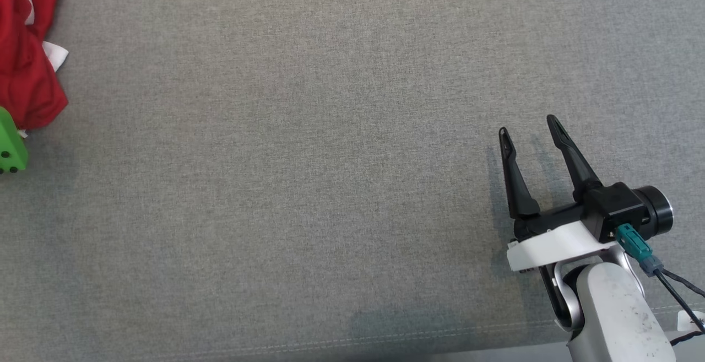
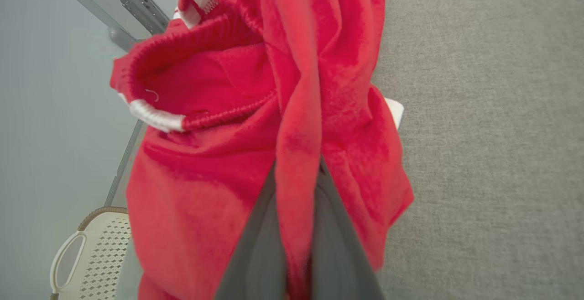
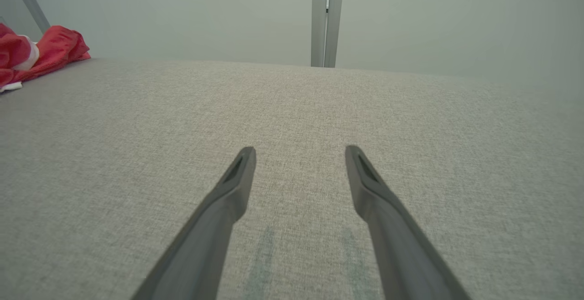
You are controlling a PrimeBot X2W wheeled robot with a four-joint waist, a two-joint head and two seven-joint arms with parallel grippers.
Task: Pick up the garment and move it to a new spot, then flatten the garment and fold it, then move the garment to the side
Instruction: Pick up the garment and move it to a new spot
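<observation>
Fingers (image 2: 340,263) of my left gripper (image 2: 297,165) stand nearly together, pinching a ridge of the red garment (image 2: 214,199) that runs straight up between them, along their own length. In the head view the garment is bunched at the far left edge of the grey table (image 1: 308,185), so the bare middle lies to its right. My right gripper (image 1: 529,125) is spread wide with nothing in it, well apart from the cloth. I judge the carry falls to the left arm alone.
</observation>
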